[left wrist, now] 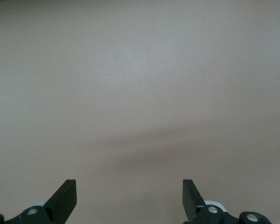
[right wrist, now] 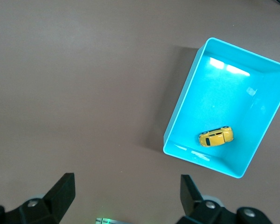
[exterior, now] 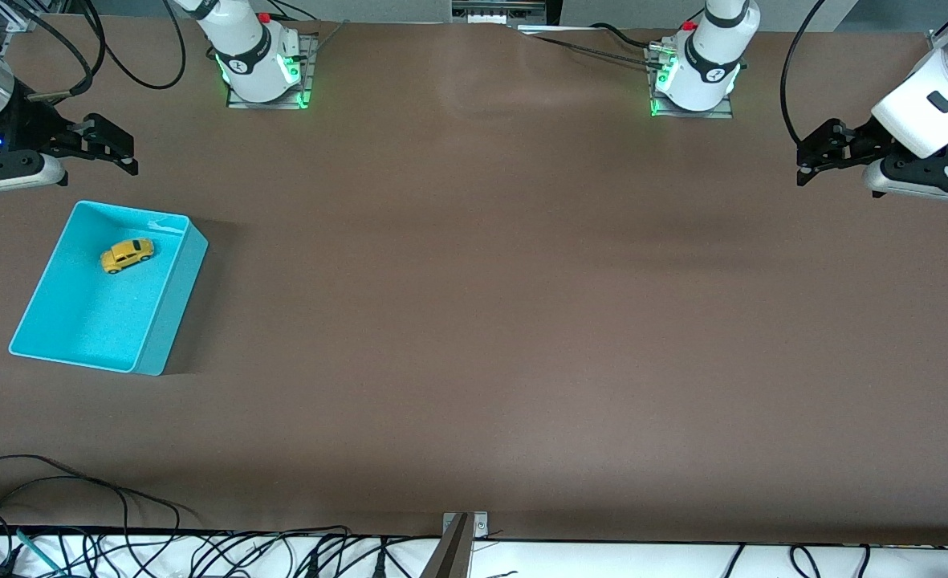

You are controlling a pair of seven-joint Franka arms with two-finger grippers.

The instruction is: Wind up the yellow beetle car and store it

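The yellow beetle car (exterior: 127, 255) (right wrist: 216, 136) rests on its wheels inside the turquoise bin (exterior: 164, 309) (right wrist: 182, 109), in the part of the bin farther from the front camera. My right gripper (exterior: 108, 148) (right wrist: 127, 196) hangs open and empty above the table at the right arm's end, off the bin's edge that is farthest from the front camera. My left gripper (exterior: 817, 156) (left wrist: 129, 200) hangs open and empty over bare table at the left arm's end.
The brown table (exterior: 490, 305) stretches wide between the two arms. Both arm bases (exterior: 258, 64) (exterior: 694, 72) stand at the edge farthest from the front camera. Loose cables (exterior: 80, 514) lie along the edge nearest it.
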